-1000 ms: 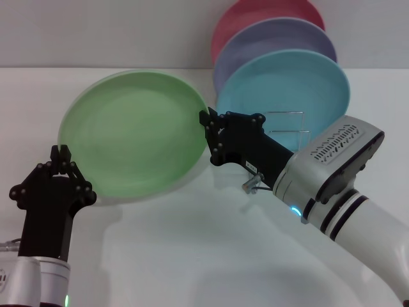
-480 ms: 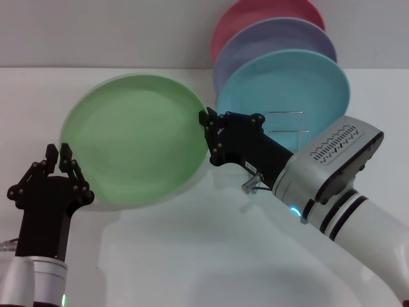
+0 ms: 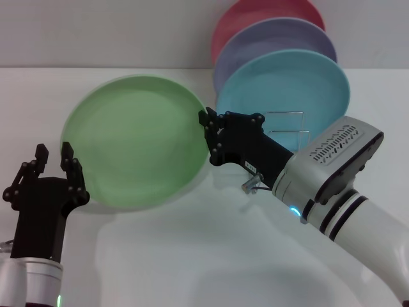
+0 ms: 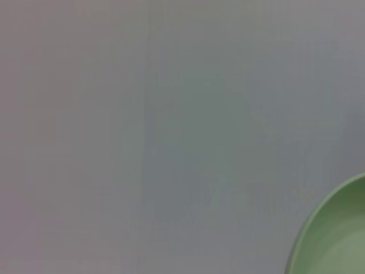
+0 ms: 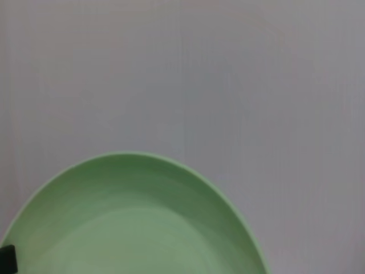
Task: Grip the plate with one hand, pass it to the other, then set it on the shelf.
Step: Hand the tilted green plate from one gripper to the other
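Plate (image 3: 137, 144) clamped by right gripper (image 3: 208, 135); head view only.

- The right gripper (image 3: 206, 135) reaches in from the right on a white arm, its black fingers closed on the right edge of the plate (image 3: 137, 150).
- The left gripper (image 3: 54, 160) stands upright at lower left, fingers spread apart, just beside the plate's left edge.

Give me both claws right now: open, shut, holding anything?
Left claw: open, beside the plate's left edge, not gripping it.
Right claw: shut on the plate's right rim, holding it up.
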You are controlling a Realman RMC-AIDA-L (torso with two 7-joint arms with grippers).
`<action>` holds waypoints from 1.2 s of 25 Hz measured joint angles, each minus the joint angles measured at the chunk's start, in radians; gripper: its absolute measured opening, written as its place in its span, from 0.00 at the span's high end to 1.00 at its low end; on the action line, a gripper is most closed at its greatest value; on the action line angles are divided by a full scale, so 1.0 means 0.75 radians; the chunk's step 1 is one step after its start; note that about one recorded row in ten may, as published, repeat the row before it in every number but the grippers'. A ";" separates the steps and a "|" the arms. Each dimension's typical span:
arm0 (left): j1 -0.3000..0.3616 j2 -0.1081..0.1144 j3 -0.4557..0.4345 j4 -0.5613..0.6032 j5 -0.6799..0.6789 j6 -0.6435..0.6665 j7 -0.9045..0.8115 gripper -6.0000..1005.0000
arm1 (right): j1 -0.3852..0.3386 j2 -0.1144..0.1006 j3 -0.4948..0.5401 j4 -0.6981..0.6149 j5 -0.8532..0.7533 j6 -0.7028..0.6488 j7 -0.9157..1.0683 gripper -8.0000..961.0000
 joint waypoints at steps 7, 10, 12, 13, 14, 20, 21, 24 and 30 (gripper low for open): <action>0.000 0.001 0.008 -0.021 0.025 0.016 -0.057 0.67 | 0.002 0.001 0.000 -0.006 0.000 -0.001 -0.001 0.97; 0.005 0.001 0.007 -0.023 0.060 0.020 -0.082 0.67 | 0.002 0.001 0.000 -0.006 0.005 -0.001 -0.001 0.97; 0.007 0.000 0.007 -0.023 0.073 0.024 -0.091 0.67 | 0.002 0.001 0.000 -0.006 0.015 -0.001 -0.001 0.97; 0.007 0.001 0.009 -0.023 0.079 0.028 -0.095 0.67 | 0.002 0.001 0.000 -0.006 0.022 -0.001 -0.002 0.97; 0.007 0.001 0.010 -0.023 0.085 0.030 -0.099 0.67 | 0.002 0.001 0.000 -0.006 0.025 -0.001 -0.002 0.97; 0.012 0.004 0.012 -0.023 0.124 0.047 -0.134 0.65 | 0.004 0.001 0.000 -0.006 0.030 -0.001 -0.004 0.97; 0.016 0.008 0.012 -0.027 0.152 0.071 -0.187 0.64 | 0.005 0.001 0.000 -0.006 0.030 -0.001 -0.012 0.97; 0.024 0.010 0.012 -0.051 0.187 0.122 -0.264 0.62 | 0.005 0.001 0.000 -0.006 0.031 -0.005 -0.027 0.97; 0.032 0.011 0.008 -0.213 0.308 0.322 -0.565 0.58 | -0.008 0.000 0.017 -0.008 0.033 -0.099 -0.070 0.97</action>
